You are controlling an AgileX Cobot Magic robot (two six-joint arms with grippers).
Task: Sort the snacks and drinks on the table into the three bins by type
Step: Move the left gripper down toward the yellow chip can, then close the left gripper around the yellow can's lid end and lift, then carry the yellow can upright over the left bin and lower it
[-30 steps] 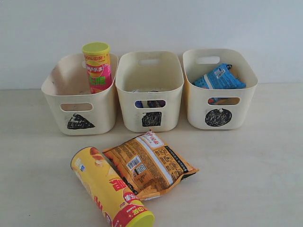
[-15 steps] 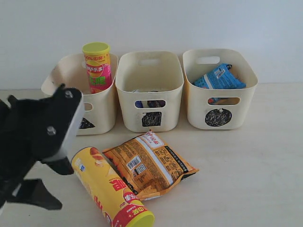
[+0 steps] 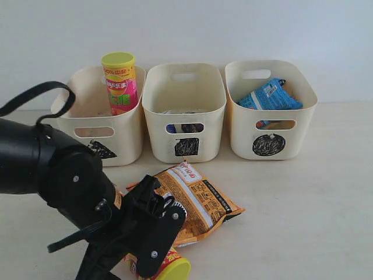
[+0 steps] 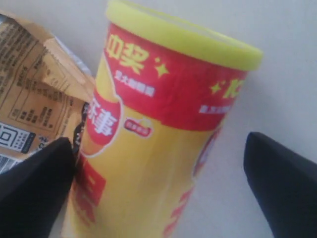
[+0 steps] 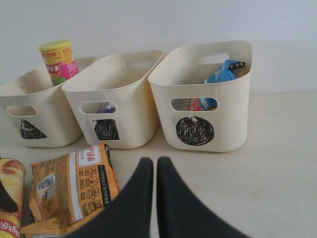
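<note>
1. Chip can (image 4: 158, 124), the yellow-red one with the yellow-green lid, is lying on its side on the table (image 3: 303, 221), right between the fingers (image 4: 34, 193) of the left gripper (image 4: 158, 148).
2. That gripper is spread wide, one finger on either side of the can, and it hasn't got hold of anything. One finger has a clear strip of table between it and the can. The other sits right at the can's edge, and I honestly can't tell if it's touching.
3. The orange-brown packet (image 4: 34, 89) lies flat just beside that second finger, tucked up against the can.
4. From the outside camera the left arm (image 3: 35, 169) covers most of the can, so only the lid end peeks out from under the gripper.
5. The right gripper (image 5: 153, 163) has its fingers pressed together with nothing between them, and there's bare table below the tips.
6. The bins stand in a row ahead of those tips. The circle bin (image 5: 233, 99) is nearest, the square bin (image 5: 133, 109) is next along, and the triangle bin (image 5: 49, 114) is farthest off.
7. A blue packet (image 5: 223, 72) leans inside the circle bin, and the pink-green can (image 5: 58, 62) stands upright in the triangle bin.
8. The square bin shows a bit of blue packaging through its handle slot, but it's too small to say what it is.
</note>
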